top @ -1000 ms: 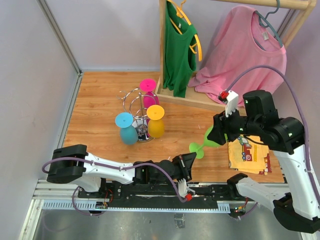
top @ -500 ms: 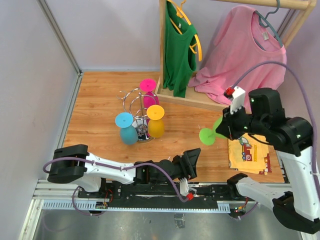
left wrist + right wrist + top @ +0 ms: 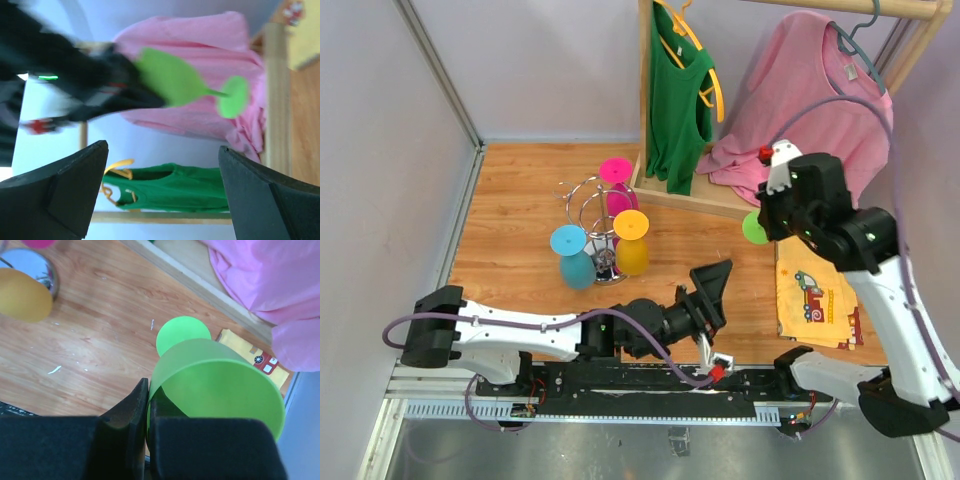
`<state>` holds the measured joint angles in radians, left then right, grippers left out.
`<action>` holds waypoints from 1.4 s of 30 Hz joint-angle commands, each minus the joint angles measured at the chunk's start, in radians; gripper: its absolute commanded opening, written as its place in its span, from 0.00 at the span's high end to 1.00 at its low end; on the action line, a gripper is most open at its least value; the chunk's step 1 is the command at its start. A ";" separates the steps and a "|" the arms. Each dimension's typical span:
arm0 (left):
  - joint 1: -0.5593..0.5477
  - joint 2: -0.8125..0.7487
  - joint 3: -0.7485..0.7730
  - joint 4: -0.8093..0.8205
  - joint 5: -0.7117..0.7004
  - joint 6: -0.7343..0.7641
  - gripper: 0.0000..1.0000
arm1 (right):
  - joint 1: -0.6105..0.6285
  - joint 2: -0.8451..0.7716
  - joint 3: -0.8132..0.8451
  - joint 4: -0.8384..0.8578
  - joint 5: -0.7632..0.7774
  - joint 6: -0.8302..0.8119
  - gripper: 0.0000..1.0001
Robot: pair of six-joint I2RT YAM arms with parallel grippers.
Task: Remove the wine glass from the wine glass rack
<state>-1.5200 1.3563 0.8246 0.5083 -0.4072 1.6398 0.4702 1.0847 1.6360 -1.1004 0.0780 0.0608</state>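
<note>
Two grippers up. Left gripper [image 3: 713, 283] nearest, fingers spread wide, empty. Right gripper [image 3: 148, 407] at its 2 o'clock clamped bowl wall of green wine glass [image 3: 215, 385], aloft, well apart from wine glass rack [image 3: 607, 262] at 9 o'clock. Risk was thin pinch slipping, or swing snagging pink shirt [image 3: 800, 90] at 12 o'clock.
</note>
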 commanded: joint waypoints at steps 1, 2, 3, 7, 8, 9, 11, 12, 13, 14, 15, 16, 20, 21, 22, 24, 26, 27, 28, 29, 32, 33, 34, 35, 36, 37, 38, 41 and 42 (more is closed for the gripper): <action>0.003 -0.052 0.267 -0.080 -0.073 -0.199 0.03 | -0.013 0.046 -0.113 0.170 0.103 -0.017 0.99; 0.007 -0.062 0.309 -0.086 -0.072 -0.220 0.03 | -0.014 0.053 -0.132 0.199 0.104 -0.016 0.99; 0.013 -0.072 0.342 -0.084 -0.066 -0.232 0.03 | -0.015 0.059 -0.155 0.214 0.102 -0.015 0.99; 0.041 -0.108 0.481 -0.088 -0.086 -0.295 0.03 | -0.016 0.082 -0.232 0.295 0.100 0.002 0.99; 0.050 -0.116 0.514 -0.089 -0.106 -0.315 0.04 | -0.017 0.088 -0.251 0.315 0.103 0.007 0.99; 0.062 -0.122 0.547 -0.095 -0.128 -0.341 0.04 | -0.018 0.094 -0.270 0.335 0.104 0.012 0.99; 0.099 -0.147 0.604 -0.106 -0.176 -0.403 0.04 | -0.020 0.109 -0.310 0.375 0.106 0.022 0.99; 0.123 -0.160 0.618 -0.118 -0.194 -0.437 0.04 | -0.022 0.118 -0.328 0.396 0.106 0.026 0.99; 0.151 -0.178 0.626 -0.128 -0.206 -0.464 0.04 | -0.025 0.130 -0.342 0.414 0.105 0.031 0.99; 0.184 -0.194 0.629 -0.135 -0.221 -0.504 0.04 | -0.029 0.144 -0.352 0.429 0.102 0.034 0.99; 0.221 -0.211 0.634 -0.152 -0.229 -0.541 0.04 | -0.032 0.162 -0.360 0.439 0.097 0.038 0.99; 0.262 -0.223 0.645 -0.183 -0.236 -0.585 0.04 | -0.034 0.183 -0.365 0.447 0.091 0.042 0.99; 0.408 -0.262 0.675 -0.349 -0.249 -0.773 0.05 | -0.045 0.276 -0.348 0.453 0.066 0.053 0.99; 0.426 -0.270 0.672 -0.379 -0.249 -0.798 0.05 | -0.051 0.306 -0.336 0.449 0.063 0.056 0.99; 0.436 -0.286 0.663 -0.396 -0.252 -0.818 0.05 | -0.057 0.328 -0.323 0.439 0.061 0.061 0.99; 0.451 -0.310 0.636 -0.403 -0.258 -0.840 0.05 | -0.069 0.369 -0.289 0.409 0.054 0.063 0.99; 0.469 -0.325 0.622 -0.421 -0.263 -0.864 0.05 | -0.080 0.410 -0.254 0.372 0.050 0.066 0.99; 0.479 -0.330 0.619 -0.433 -0.261 -0.878 0.05 | -0.085 0.427 -0.239 0.351 0.045 0.068 0.99; 0.485 -0.335 0.613 -0.441 -0.261 -0.888 0.05 | -0.090 0.443 -0.225 0.330 0.039 0.070 0.99; 0.493 -0.339 0.602 -0.446 -0.260 -0.894 0.05 | -0.093 0.457 -0.212 0.303 0.033 0.073 0.99; 0.506 -0.352 0.573 -0.450 -0.257 -0.909 0.05 | -0.096 0.477 -0.196 0.278 0.011 0.077 0.99; 0.509 -0.354 0.562 -0.453 -0.253 -0.915 0.05 | -0.097 0.482 -0.194 0.270 0.006 0.078 0.99; 0.514 -0.356 0.551 -0.456 -0.252 -0.920 0.05 | -0.097 0.487 -0.189 0.260 0.000 0.079 0.99; 0.518 -0.356 0.541 -0.457 -0.250 -0.928 0.05 | -0.099 0.493 -0.185 0.251 -0.004 0.079 0.99; 0.523 -0.356 0.534 -0.461 -0.248 -0.937 0.05 | -0.101 0.500 -0.182 0.240 -0.011 0.079 0.99; 0.528 -0.356 0.527 -0.463 -0.241 -0.946 0.06 | -0.104 0.505 -0.179 0.232 -0.017 0.079 0.99; 0.532 -0.356 0.523 -0.464 -0.238 -0.955 0.06 | -0.108 0.507 -0.178 0.226 -0.026 0.078 0.99; 0.543 -0.349 0.518 -0.467 -0.232 -0.979 0.06 | -0.122 0.510 -0.180 0.213 -0.039 0.082 0.99; 0.550 -0.346 0.520 -0.472 -0.228 -0.991 0.06 | -0.126 0.510 -0.183 0.211 -0.042 0.087 0.99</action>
<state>-0.9905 1.0130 1.3449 0.0322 -0.6510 0.7116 0.3790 1.5864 1.4265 -0.8371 0.0624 0.1284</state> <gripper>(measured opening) 0.944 0.025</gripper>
